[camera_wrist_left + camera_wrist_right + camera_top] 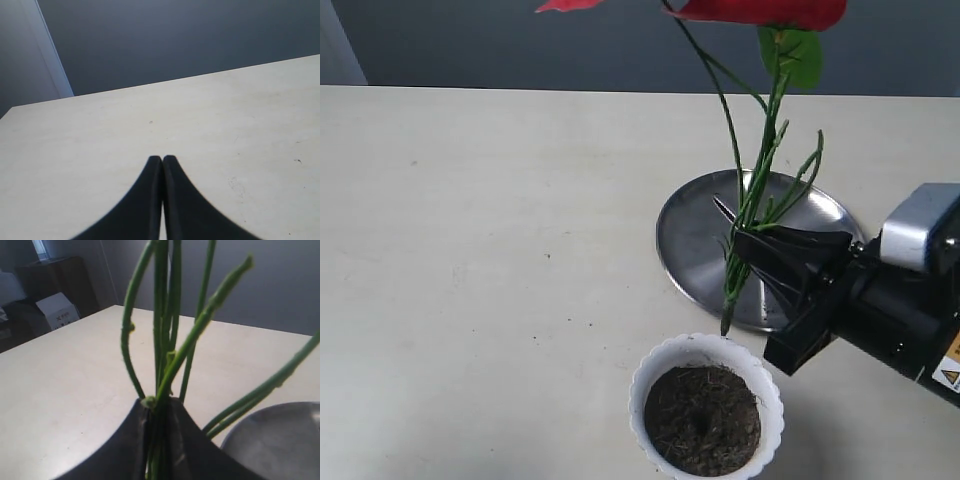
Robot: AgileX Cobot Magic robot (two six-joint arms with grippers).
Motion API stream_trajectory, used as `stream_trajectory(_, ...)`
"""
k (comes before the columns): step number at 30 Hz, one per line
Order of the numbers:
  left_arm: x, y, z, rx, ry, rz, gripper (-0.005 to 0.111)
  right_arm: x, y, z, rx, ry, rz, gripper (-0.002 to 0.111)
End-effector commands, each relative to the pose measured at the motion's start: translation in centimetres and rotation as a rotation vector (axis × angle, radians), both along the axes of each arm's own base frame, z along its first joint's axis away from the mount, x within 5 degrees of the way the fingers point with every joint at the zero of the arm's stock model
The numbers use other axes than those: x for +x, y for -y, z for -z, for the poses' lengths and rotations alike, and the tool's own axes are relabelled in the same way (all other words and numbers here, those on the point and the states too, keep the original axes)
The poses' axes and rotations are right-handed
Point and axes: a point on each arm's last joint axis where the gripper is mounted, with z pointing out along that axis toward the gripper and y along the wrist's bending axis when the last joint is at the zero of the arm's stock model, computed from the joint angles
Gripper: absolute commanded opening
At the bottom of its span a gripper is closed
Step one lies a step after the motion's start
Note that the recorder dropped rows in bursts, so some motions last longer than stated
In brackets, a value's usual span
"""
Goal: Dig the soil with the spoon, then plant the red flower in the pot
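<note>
My right gripper [748, 232] is shut on the green stems of the red flower [760, 10], holding it upright above the table. The stem ends hang just beyond the far rim of the white pot [642, 380], a little above it. Dark brown soil [702, 418] with a small dent in the middle fills the pot. In the right wrist view several stems [165, 340] rise from between the closed fingers of that gripper [159, 402]. My left gripper [162, 159] is shut on nothing over bare table and does not appear in the exterior view. The spoon is on the steel plate, partly hidden behind the stems and my right gripper.
A round steel plate [690, 235] lies on the table behind the pot, under the flower stems; its rim [280, 435] also shows in the right wrist view. The pale table [480, 250] stretches to the left. Boxes [57, 310] stand beyond the table.
</note>
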Motion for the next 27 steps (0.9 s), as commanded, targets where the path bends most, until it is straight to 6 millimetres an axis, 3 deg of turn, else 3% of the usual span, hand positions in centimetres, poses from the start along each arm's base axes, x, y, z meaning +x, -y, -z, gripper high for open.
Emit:
stream_trajectory(1, 0.0, 0.0, 0.0, -0.004, 0.010, -0.003, 0.000, -0.6, -0.1, -0.9, 0.027, 0.044, -0.055, -0.001)
stream_trajectory(10, 0.0, 0.0, 0.0, -0.004, 0.010, -0.003, 0.000, -2.3, 0.1, -0.8, 0.006, -0.007, -0.159, -0.001)
stream_trajectory(15, 0.0, 0.0, 0.0, -0.004, 0.010, -0.003, 0.000, -4.1, 1.2, 0.3, 0.041, 0.018, -0.175, -0.001)
stream_trajectory(21, 0.0, 0.0, 0.0, -0.004, 0.010, -0.003, 0.000, -4.3, 1.0, -0.2, 0.070, 0.094, -0.212, -0.001)
stream_trajectory(27, 0.0, 0.0, 0.0, -0.004, 0.010, -0.003, 0.000, -4.4, 0.7, 0.6, 0.024, 0.061, -0.245, -0.001)
